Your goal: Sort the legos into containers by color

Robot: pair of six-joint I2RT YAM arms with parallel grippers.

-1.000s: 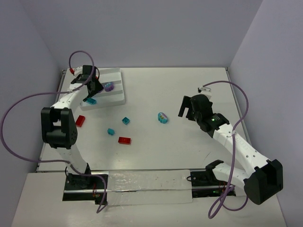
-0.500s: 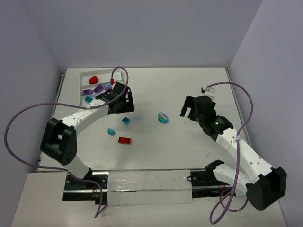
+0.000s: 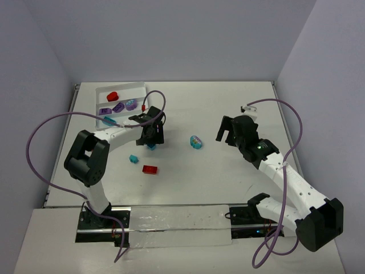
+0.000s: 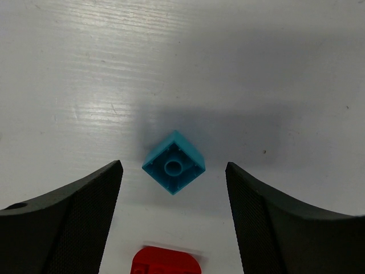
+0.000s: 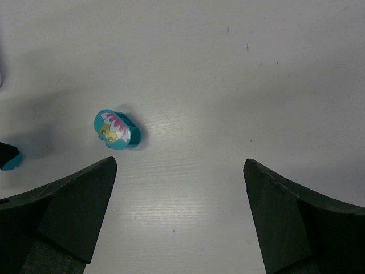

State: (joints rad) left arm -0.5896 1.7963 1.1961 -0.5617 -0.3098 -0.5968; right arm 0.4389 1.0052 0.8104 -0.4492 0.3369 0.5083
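**Left arm.** The left arm (image 3: 114, 132) reaches from its base at the near left toward the middle of the surface (image 3: 228, 97). The left fingers (image 4: 74, 222) are spread wide. One stands on each side of a teal brick (image 4: 173, 162), and neither touches it. The brick lies flat on the surface, turned corner-on to the fingers, and shows one round socket at its centre.

**Loose pieces.**
- A red brick (image 3: 150, 169) lies on the surface on the near side of the teal brick, apart from it.
- A second teal brick (image 3: 133, 158) lies to the left of the red brick.
- A rounded teal piece (image 5: 116, 130) with a pink flower print on its top lies near the centre of the surface, well to the right of the left fingers.

**Right arm.** The right fingers (image 5: 68, 211) are spread wide and hold nothing. They hang above bare surface to the right of the rounded teal piece, apart from it.

**Tray.** The white tray (image 3: 130, 88) sits at the far left of the surface.
- Its far compartment holds a red piece (image 3: 112, 96).
- The middle row holds two purple pieces (image 3: 118, 107), with a paler purple piece (image 3: 131, 104) on their right.
- A teal piece (image 3: 108, 120) lies at the near edge, just beside the left arm.
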